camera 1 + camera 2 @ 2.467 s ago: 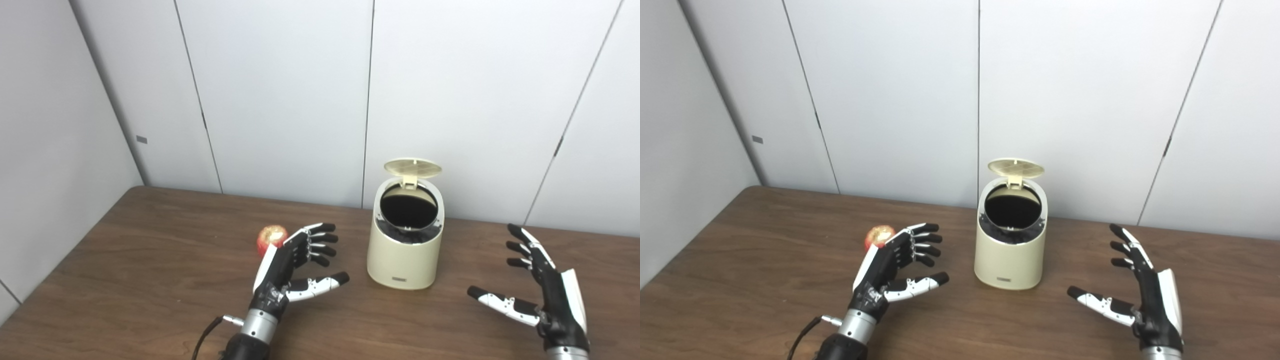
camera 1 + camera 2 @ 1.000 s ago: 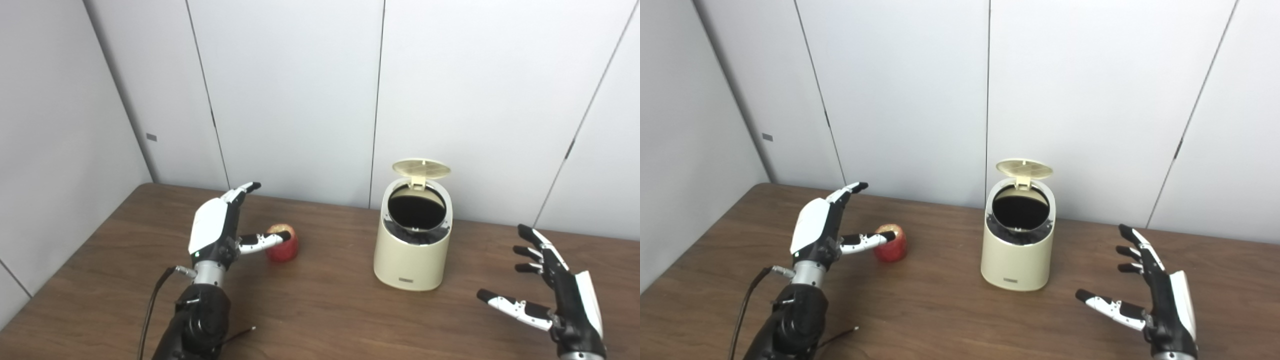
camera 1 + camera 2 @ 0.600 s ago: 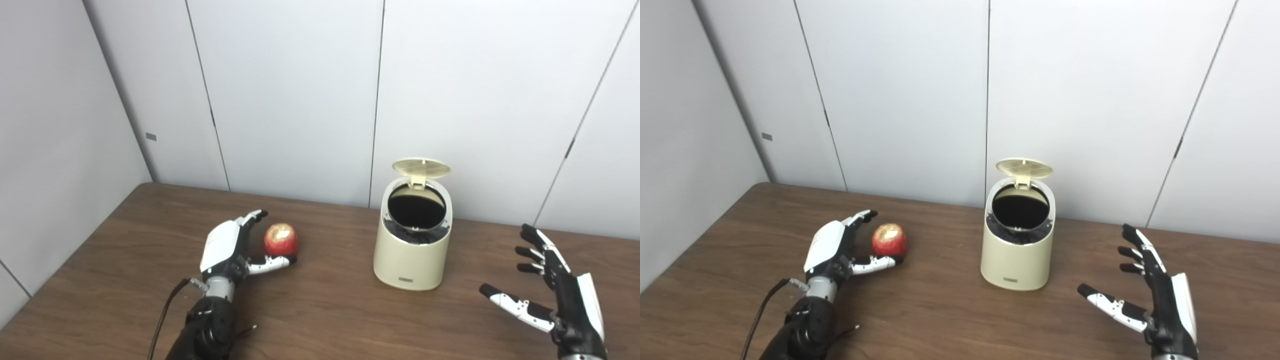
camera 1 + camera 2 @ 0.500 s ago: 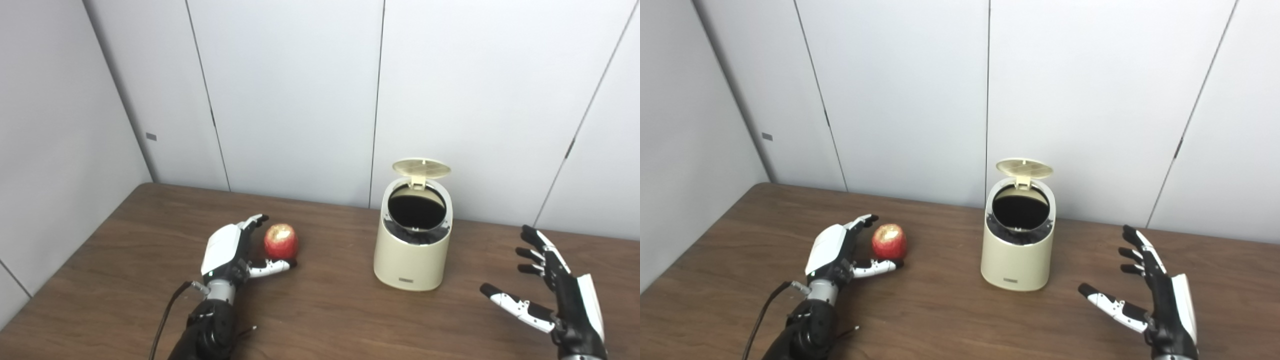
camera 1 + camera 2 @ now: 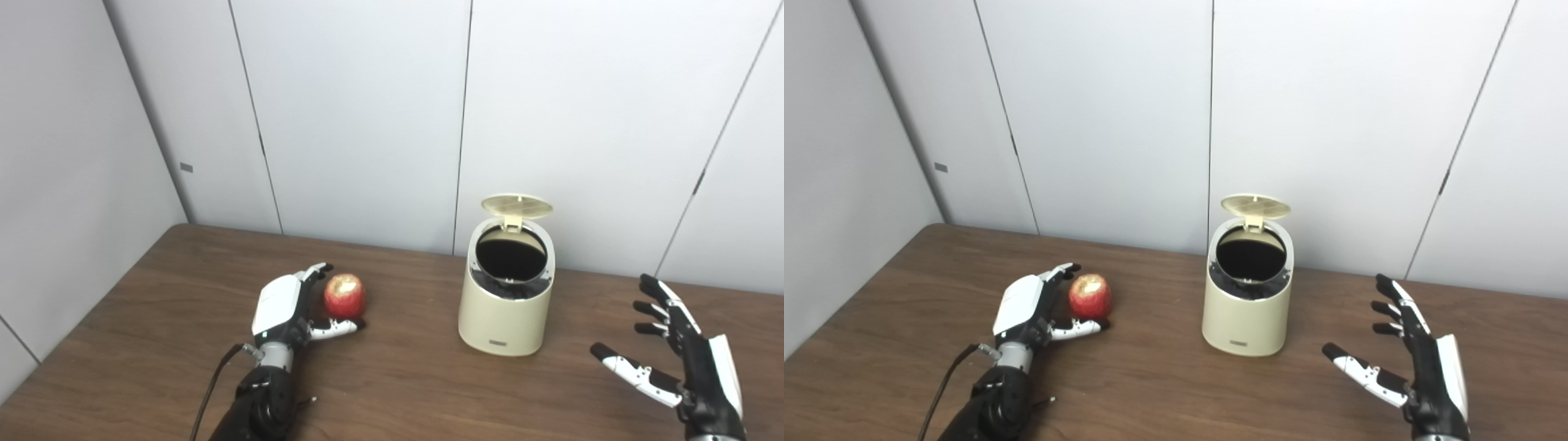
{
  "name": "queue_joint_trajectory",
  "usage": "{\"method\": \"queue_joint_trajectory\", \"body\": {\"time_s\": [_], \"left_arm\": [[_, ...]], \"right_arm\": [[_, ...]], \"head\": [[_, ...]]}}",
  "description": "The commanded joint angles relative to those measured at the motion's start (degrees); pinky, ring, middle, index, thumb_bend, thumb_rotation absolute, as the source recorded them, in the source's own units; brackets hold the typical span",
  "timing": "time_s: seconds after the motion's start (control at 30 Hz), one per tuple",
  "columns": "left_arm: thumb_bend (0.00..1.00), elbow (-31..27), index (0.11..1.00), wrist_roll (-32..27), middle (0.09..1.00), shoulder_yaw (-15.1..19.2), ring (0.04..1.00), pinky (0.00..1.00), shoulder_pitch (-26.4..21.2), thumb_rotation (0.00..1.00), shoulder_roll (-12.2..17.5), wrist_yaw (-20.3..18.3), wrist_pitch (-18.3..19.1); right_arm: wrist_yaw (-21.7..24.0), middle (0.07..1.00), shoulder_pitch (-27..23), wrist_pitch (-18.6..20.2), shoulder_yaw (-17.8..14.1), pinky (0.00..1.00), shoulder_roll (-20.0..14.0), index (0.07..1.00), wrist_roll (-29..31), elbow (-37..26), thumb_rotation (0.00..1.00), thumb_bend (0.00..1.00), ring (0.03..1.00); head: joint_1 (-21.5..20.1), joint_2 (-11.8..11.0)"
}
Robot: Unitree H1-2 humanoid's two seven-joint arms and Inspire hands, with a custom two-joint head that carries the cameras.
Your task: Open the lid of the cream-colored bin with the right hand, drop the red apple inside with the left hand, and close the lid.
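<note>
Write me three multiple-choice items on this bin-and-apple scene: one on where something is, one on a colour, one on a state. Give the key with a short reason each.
1. Where does the apple lie?
A. Inside the bin
B. On the table, left of the bin, beside the left hand
C. In the right hand

2. What colour is the bin?
A. Cream
B. Blue
C. Black

3. How does the lid stand?
A. Shut flat on the bin
C. Lying off on the table
B. Raised open at the back of the rim

Key:
1 B: the apple sits on the table with the left hand cupped next to it, thumb under its near side; I cannot tell whether they touch.
2 A: the bin's wall is cream, only its inside is dark.
3 B: the lid tilts up behind the dark opening, while the right hand hangs open, apart from it.
</note>
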Motion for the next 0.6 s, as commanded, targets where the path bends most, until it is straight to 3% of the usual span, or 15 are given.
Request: {"method": "queue_joint_trajectory", "body": {"time_s": [0.0,0.37,0.57], "left_arm": [[0.92,0.62,0.843,-0.94,0.801,-0.27,0.855,0.78,-1.91,0.37,0.24,0.59,-0.83],[0.89,1.58,0.834,-3.44,0.777,-0.81,0.819,0.74,-2.11,0.39,-1.19,0.43,-1.02],[0.87,1.88,0.783,-4.42,0.719,-1.30,0.762,0.73,-2.19,0.30,-1.34,0.21,-1.83]], "right_arm": [[-0.59,0.858,-1.02,-1.22,0.20,0.65,-0.05,0.859,-0.90,-2.07,0.27,0.55,0.782],[-0.59,0.856,-0.97,-0.88,0.27,0.64,0.16,0.851,-1.51,-2.72,0.28,0.57,0.778],[-0.82,0.856,-1.08,-0.97,0.28,0.64,0.08,0.848,-2.02,-2.57,0.28,0.56,0.779]], "head": [[0.01,0.06],[-0.53,0.72],[-0.51,1.03]]}}
